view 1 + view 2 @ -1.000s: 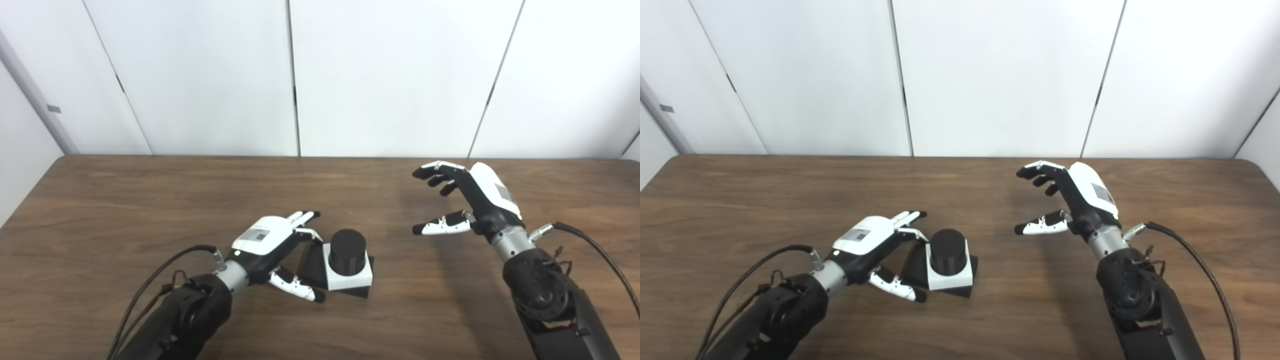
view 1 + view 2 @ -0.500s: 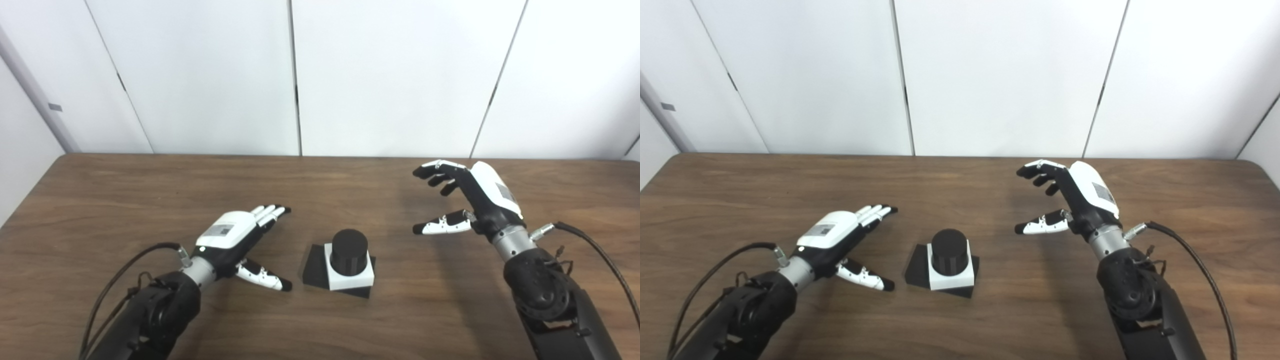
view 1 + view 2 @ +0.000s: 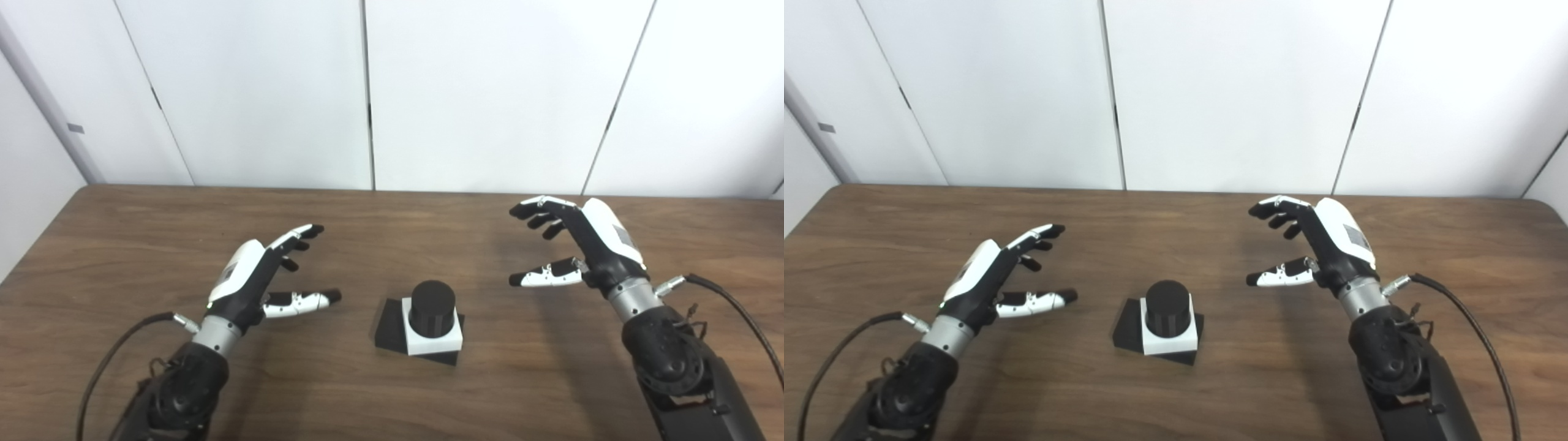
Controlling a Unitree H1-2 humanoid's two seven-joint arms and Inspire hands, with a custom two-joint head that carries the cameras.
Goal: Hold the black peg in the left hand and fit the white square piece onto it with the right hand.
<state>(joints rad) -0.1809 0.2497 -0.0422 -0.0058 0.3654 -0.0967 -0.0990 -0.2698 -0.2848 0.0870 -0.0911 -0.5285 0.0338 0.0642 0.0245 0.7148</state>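
Note:
The black peg stands upright on its flat black base in the middle of the wooden table. The white square piece sits around the peg, resting on the base. My left hand hovers open to the left of the assembly, fingers spread, well apart from it. On the other side my right hand is raised and open, palm facing left, holding nothing.
White wall panels stand behind the table's far edge. Black cables trail from both wrists over the table. Nothing else lies on the wood.
My left hand has moved away from the peg's base, drawn back to the left and lifted, fingers spread. The assembly stays put. The right hand has barely moved; the camera shifted slightly.

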